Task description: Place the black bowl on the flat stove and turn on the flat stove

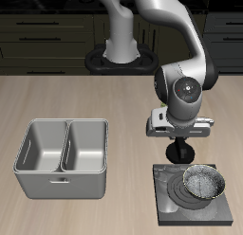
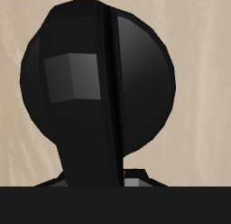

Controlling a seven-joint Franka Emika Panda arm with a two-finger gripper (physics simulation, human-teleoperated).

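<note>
The black bowl (image 1: 202,185), dark outside and speckled grey-white inside, sits on the flat stove (image 1: 169,212), a dark-grey square plate near the table's front edge. My gripper (image 1: 177,149) points straight down at the stove's back edge, right at its black knob, farther back than the bowl and apart from it. The fingers and the knob merge into one black shape in the exterior view. In the wrist view a black round form (image 2: 95,74) with a narrow neck fills the picture against the pale table. The gap between the fingers is hidden.
A grey two-compartment metal tray (image 1: 63,179) stands on the table beside the stove, a short gap away. The robot's base (image 1: 121,57) is at the table's back.
</note>
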